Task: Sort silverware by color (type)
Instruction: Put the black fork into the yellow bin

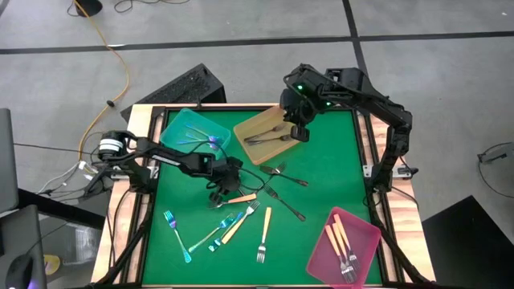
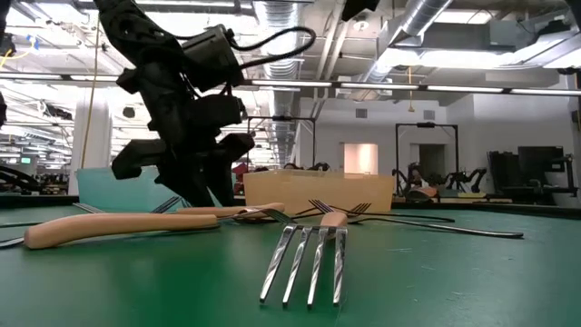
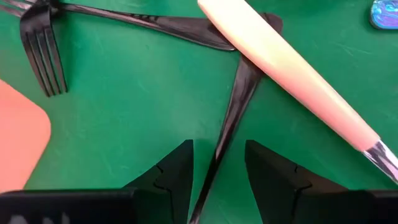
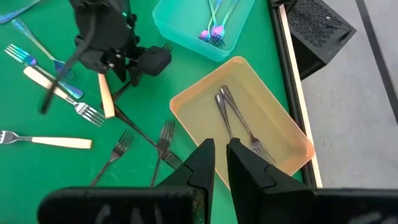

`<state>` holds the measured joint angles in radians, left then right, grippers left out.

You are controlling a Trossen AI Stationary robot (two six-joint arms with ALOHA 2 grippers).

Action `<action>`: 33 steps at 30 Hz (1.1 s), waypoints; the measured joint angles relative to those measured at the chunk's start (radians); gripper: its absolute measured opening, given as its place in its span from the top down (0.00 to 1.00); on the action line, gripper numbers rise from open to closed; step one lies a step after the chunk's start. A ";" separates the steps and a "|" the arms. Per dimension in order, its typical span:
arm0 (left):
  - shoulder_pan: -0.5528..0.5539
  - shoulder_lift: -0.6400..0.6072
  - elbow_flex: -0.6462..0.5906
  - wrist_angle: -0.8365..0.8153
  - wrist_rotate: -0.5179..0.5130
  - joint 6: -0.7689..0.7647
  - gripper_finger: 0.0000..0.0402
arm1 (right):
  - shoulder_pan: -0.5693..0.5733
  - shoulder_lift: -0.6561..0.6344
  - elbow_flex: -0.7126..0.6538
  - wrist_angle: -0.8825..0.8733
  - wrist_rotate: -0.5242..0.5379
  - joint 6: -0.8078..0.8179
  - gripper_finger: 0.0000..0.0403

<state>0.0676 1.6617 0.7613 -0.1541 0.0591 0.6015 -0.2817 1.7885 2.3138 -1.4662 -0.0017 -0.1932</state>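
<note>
1. While the left gripper (image 3: pixel 217 171) hangs low over the middle of the green table (image 1: pixel 321 160), its fingers stand apart on either side of a dark grey utensil's handle (image 3: pixel 233 118), not closed on it.
2. A cream-handled utensil (image 3: pixel 292 68) lies across that dark handle, just beyond the fingertips, and a dark fork (image 3: pixel 43 56) rests nearby.
3. Over the amber tray (image 1: pixel 257 132) at the far middle of the table hovers the right gripper (image 4: pixel 221 162), jaws nearly together with only a narrow gap and nothing between them.
4. Two dark grey pieces (image 4: pixel 239 124) lie in the amber tray.
5. Iridescent forks (image 4: pixel 214 28) sit in the teal tray (image 1: pixel 181 128) at the far left.
6. Cream-handled forks (image 1: pixel 341 245) fill the pink tray (image 1: pixel 365 229) at the near right.
7. Loose on the table remain blue forks (image 1: pixel 175 233) at the near left, three cream-handled pieces (image 1: pixel 264 233) near the middle, and several dark forks (image 1: pixel 281 189) in the centre.
</note>
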 joint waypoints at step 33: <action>0.091 0.033 -0.006 0.054 0.155 -0.214 1.00 | 0.029 -0.001 0.000 -0.017 -0.001 0.017 0.84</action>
<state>0.1588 1.6945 0.7551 -0.0998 0.2138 0.3870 -0.2532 1.7874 2.3138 -1.4833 -0.0025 -0.1763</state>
